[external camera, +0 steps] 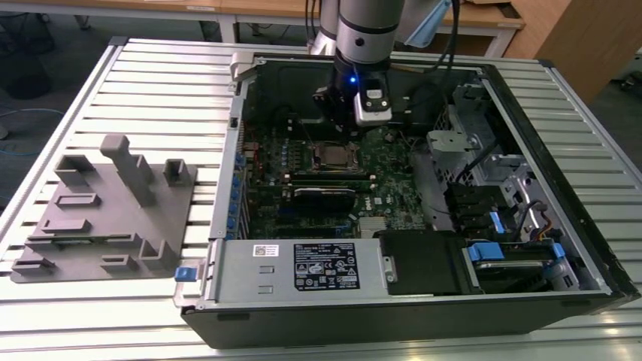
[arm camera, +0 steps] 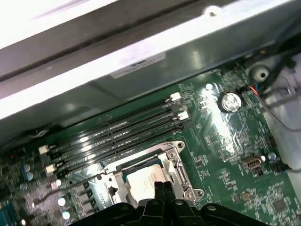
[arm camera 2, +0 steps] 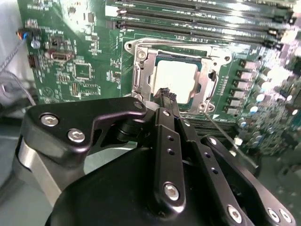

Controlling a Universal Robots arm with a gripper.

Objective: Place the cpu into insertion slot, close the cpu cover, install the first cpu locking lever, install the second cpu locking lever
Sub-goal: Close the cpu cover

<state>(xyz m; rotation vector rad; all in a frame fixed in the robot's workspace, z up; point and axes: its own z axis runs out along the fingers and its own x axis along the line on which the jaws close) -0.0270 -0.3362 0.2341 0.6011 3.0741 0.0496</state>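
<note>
The cpu (arm camera 2: 175, 77) lies flat in the insertion slot (external camera: 334, 156) on the green motherboard, its silvery top showing through the cut-out of the cpu cover (arm camera 2: 140, 71). The cover lies down over the chip in both wrist views, where the cpu (arm camera: 141, 181) and the cpu cover (arm camera: 178, 170) sit just beyond my fingertips. My gripper (arm camera 2: 167, 95) hangs over the socket's near edge, shut, with nothing between its fingers. In the exterior view the gripper (external camera: 343, 126) is inside the open computer case, just behind the socket. A thin locking lever (arm camera 2: 225, 134) sticks out beside the socket.
Long black memory slots (arm camera: 117, 134) run along one side of the socket, and a coin battery (arm camera: 230, 101) sits nearby. A power supply (external camera: 301, 267) and drive bays (external camera: 501, 256) fill the case's front. A grey fixture block (external camera: 101, 210) stands on the slatted table at the exterior view's left.
</note>
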